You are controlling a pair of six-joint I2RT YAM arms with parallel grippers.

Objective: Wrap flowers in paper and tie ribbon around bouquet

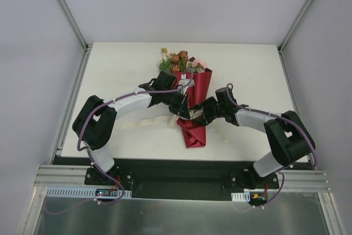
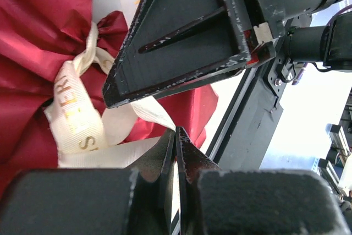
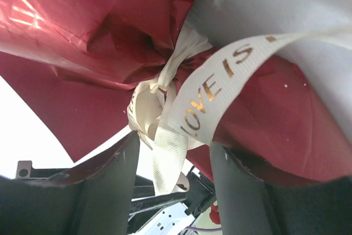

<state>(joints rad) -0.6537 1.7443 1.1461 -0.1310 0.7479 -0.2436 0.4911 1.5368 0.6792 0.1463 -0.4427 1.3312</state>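
- Bouquet [image 1: 199, 86] of pink, cream and rust flowers [image 1: 180, 59] in a dark red paper cone [image 1: 192, 133] lies on the white table [image 1: 253, 75].
- Cream fabric ribbon [image 3: 220, 78] cinches its waist.
- Left gripper [image 2: 175, 136], left of the bouquet, is pinched tight on a ribbon strand.
- Right gripper [image 3: 173, 147], opposite, gapes around ribbon loops without gripping them.

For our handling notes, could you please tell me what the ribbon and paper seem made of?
The ribbon: probably woven fabric, matte cream; a fine ribbed weave shows, with shiny gold lettering. The paper: thin, glossy dark red sheet; sharp creases and bright glints, possibly coated.
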